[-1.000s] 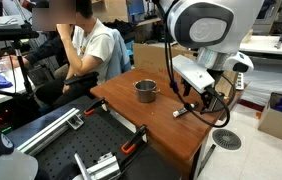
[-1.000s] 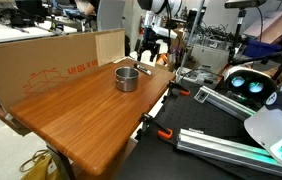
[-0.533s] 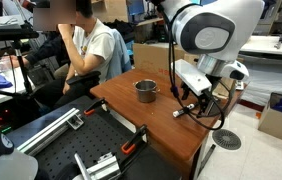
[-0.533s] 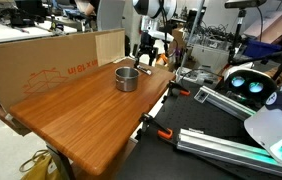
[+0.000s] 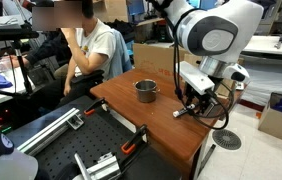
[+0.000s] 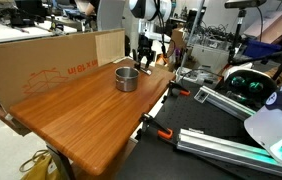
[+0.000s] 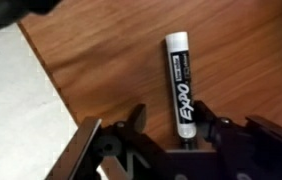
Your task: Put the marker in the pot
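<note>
The marker (image 7: 179, 85), black with a whitish band and white lettering, lies flat on the wooden table (image 5: 161, 132) near its corner. My gripper (image 7: 171, 118) is down over the marker's near end with a finger on each side. The right finger is at the barrel, while a gap shows on the left, so the jaws stand partly closed, not clamped. In an exterior view the gripper (image 5: 189, 105) hangs low over the marker (image 5: 181, 113), a short way from the pot (image 5: 145, 91). The silver pot (image 6: 127, 77) stands upright on the table, and the gripper (image 6: 144, 58) is just behind it.
The table edge and pale floor (image 7: 11, 100) lie close to the left of the marker. A person (image 5: 86, 45) sits behind the table. A long cardboard box (image 6: 51, 65) runs along the table's far side. Metal rails (image 5: 91, 160) lie beside the table.
The gripper has sunk down onto the marker at the table corner, and its fingers have drawn in from wide open. The marker and the pot have not moved.
</note>
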